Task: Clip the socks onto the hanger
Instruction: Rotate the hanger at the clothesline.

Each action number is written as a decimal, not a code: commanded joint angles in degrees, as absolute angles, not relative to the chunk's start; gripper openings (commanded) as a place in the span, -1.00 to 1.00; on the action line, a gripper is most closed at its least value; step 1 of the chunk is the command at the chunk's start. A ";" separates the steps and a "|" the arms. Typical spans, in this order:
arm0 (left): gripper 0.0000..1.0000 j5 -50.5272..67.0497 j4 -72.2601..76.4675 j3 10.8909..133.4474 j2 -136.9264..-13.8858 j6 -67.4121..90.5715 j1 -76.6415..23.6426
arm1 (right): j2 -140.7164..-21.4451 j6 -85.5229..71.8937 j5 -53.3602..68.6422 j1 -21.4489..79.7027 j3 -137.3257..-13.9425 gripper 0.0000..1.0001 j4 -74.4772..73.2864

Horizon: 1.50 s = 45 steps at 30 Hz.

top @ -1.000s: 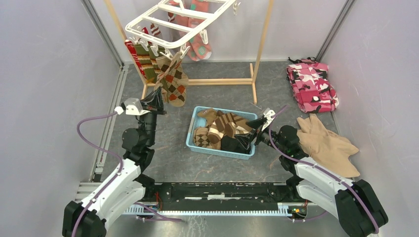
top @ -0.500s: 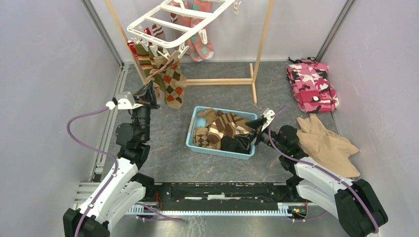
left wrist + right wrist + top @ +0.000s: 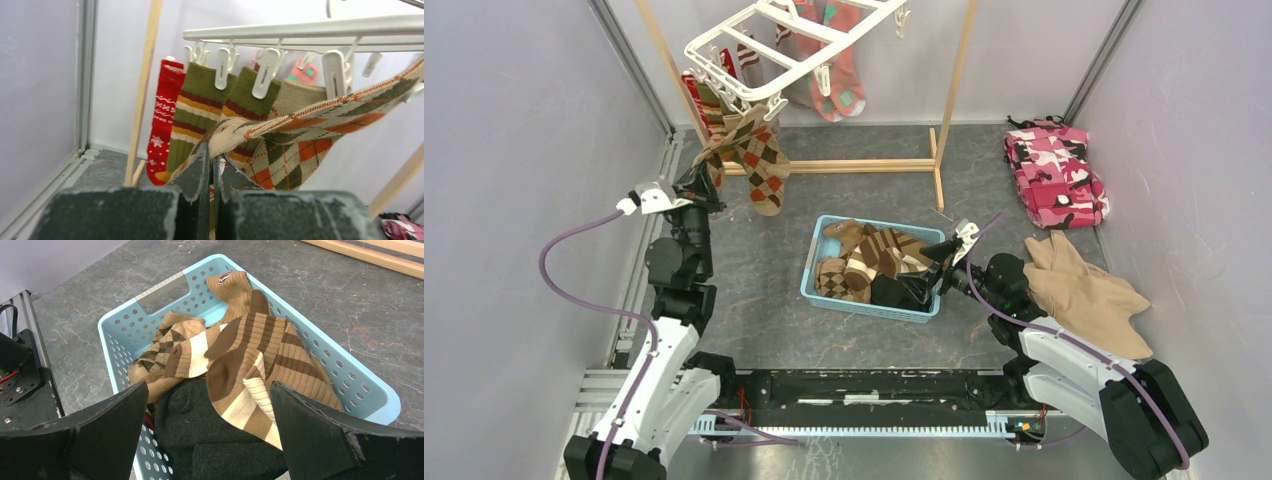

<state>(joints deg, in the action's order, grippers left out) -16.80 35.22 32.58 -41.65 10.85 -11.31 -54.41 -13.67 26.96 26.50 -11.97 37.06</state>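
The white hanger (image 3: 764,45) (image 3: 300,32) hangs tilted from the wooden stand. Several socks are clipped along its rim, among them a red one (image 3: 162,115) and olive striped ones (image 3: 195,105). My left gripper (image 3: 699,185) (image 3: 211,150) is shut on the lower end of an argyle sock (image 3: 759,160) (image 3: 320,120), which stretches taut up to the hanger's front corner. My right gripper (image 3: 929,275) (image 3: 207,390) stands wide open just above the socks in the basket (image 3: 874,260), over a brown striped sock (image 3: 250,350) and a black one (image 3: 200,430).
The light blue basket (image 3: 809,270) (image 3: 160,287) sits mid-floor between the arms. The wooden frame stand (image 3: 954,90) stands at the back. A pink camouflage cloth (image 3: 1056,170) and a beige cloth (image 3: 1089,290) lie to the right.
My left gripper has moved left and toward the back wall with the argyle sock in it. The hanger and its clipped socks have swung only slightly. The right arm has not moved.
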 commanded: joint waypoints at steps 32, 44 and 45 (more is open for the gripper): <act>-0.96 13.55 39.30 50.36 -66.86 36.74 21.32 | -56.28 -14.14 29.95 26.37 -12.44 0.96 40.99; -0.96 14.84 40.08 51.41 -69.58 38.57 21.85 | -57.13 -14.79 31.29 26.39 -12.61 0.96 41.92; -0.96 14.85 40.09 51.47 -69.61 38.66 21.84 | -57.13 -14.80 31.32 26.35 -12.65 0.96 41.92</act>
